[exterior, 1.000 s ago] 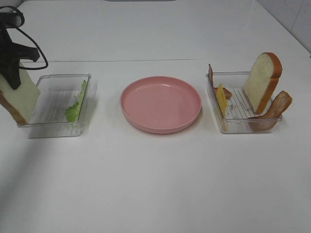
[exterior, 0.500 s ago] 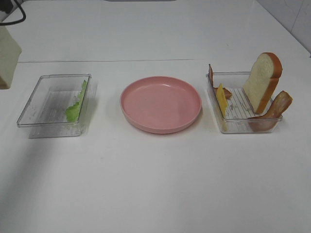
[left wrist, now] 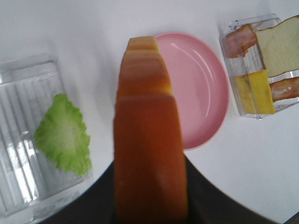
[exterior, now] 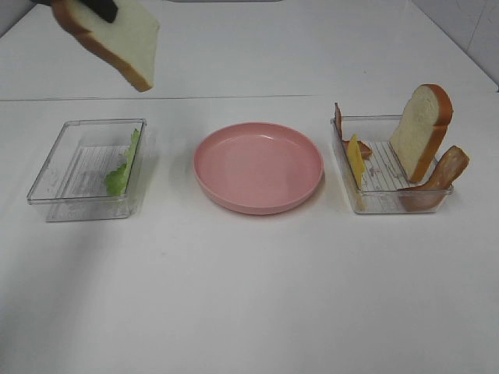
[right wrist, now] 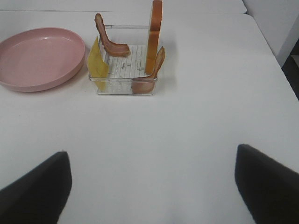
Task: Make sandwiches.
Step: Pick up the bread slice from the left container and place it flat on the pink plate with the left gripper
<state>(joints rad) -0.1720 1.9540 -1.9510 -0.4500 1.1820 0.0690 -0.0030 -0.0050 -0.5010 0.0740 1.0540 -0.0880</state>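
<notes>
My left gripper (exterior: 100, 8) is shut on a toy bread slice (exterior: 113, 35) with an orange-brown crust and holds it tilted, high above the far side of the left clear tray (exterior: 54, 175). In the left wrist view the slice's crust (left wrist: 147, 140) fills the middle. A green lettuce leaf (exterior: 121, 170) leans inside that tray. The right clear tray (exterior: 390, 204) holds a second bread slice (exterior: 421, 128) standing upright, a yellow cheese slice (exterior: 355, 160) and brown bacon strips (exterior: 443, 173). My right gripper (right wrist: 152, 186) is open and empty, high over the bare table, well short of the right tray (right wrist: 124, 86).
A pink round plate (exterior: 259, 166) sits between the two trays and holds nothing. It also shows in the left wrist view (left wrist: 201, 88) and the right wrist view (right wrist: 39, 56). The white table's edge lies to the right in the right wrist view.
My left gripper has carried the bread slice from the left edge of the view, by the left tray, up and to the right. Nothing else has moved.
</notes>
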